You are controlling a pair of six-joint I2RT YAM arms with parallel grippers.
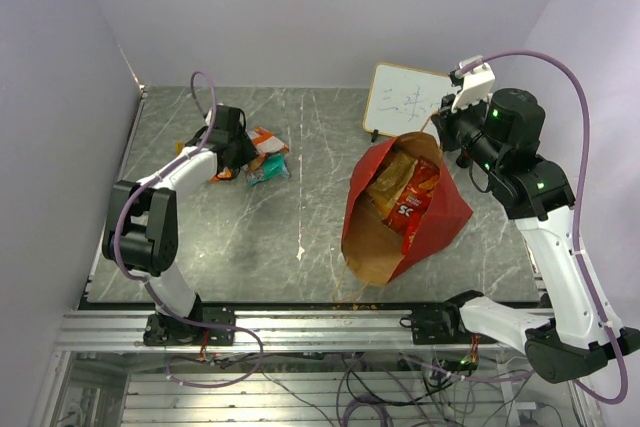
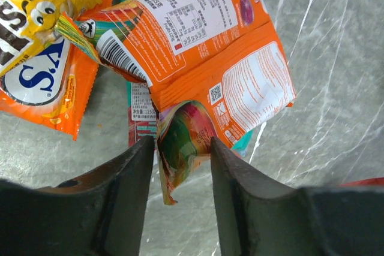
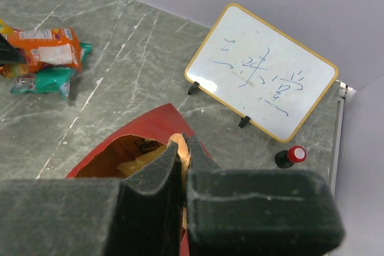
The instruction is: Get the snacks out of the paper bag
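The red paper bag (image 1: pixel 432 222) lies tilted on the table with its brown mouth open toward the left front. A tan-brown chip bag (image 1: pixel 391 179) and a red chip bag (image 1: pixel 415 197) show inside it. My right gripper (image 1: pixel 441 133) is shut on the bag's tan cord handle (image 3: pixel 178 142) at the bag's back rim (image 3: pixel 153 127). Small snacks (image 1: pixel 262 159) lie in a pile at the back left. My left gripper (image 2: pixel 182 148) is open over them, its fingers either side of a colourful packet's corner (image 2: pixel 183 139). An orange packet (image 2: pixel 210 46) and a yellow-orange pack (image 2: pixel 42 58) lie beside it.
A small whiteboard (image 1: pixel 405 97) stands behind the bag, and it also shows in the right wrist view (image 3: pixel 264 76). A red-capped dark bottle (image 3: pixel 291 156) stands near the table's right edge. Walls close the table at the back and both sides.
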